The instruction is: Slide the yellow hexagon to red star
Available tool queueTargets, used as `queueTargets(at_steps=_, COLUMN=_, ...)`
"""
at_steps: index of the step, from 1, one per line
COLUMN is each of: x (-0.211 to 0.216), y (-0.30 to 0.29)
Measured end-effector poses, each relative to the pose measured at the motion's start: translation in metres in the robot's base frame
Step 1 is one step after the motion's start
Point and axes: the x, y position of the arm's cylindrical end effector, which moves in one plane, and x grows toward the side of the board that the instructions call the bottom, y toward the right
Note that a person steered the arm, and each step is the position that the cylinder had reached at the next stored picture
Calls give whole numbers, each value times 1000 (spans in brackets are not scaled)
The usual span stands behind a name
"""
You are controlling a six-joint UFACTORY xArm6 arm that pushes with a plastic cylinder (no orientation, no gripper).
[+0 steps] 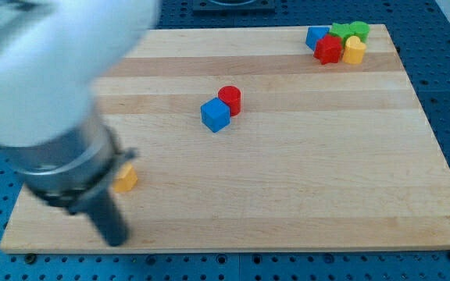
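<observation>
The yellow hexagon [126, 179] lies near the board's left edge, its left part hidden behind my arm. The red star [328, 49] sits in a cluster of blocks at the view's top right. My tip [116, 240] rests on the board near its bottom edge. It is below the yellow hexagon and slightly to its left, a short gap away, and far from the red star.
Around the red star are a blue block [316, 37], two green blocks [342, 33] [359, 30] and a yellow block [355, 51]. A blue cube [216, 115] and a red cylinder [230, 100] touch near the board's middle. The wooden board [303, 179] lies on a blue pegboard surface.
</observation>
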Motion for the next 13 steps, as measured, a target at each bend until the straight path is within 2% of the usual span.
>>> queueTargets(at_steps=1, x=-29, y=-52)
queueTargets(at_steps=2, x=-72, y=-74)
queueTargets(at_steps=3, x=-87, y=-39)
queueTargets(at_steps=5, x=-71, y=114)
queueTargets(at_steps=7, x=-70, y=231)
queueTargets(at_steps=8, x=-36, y=213)
queueTargets(at_steps=9, x=0, y=220)
queueTargets(at_steps=10, x=-20, y=258)
queueTargets(at_steps=13, x=-121, y=266)
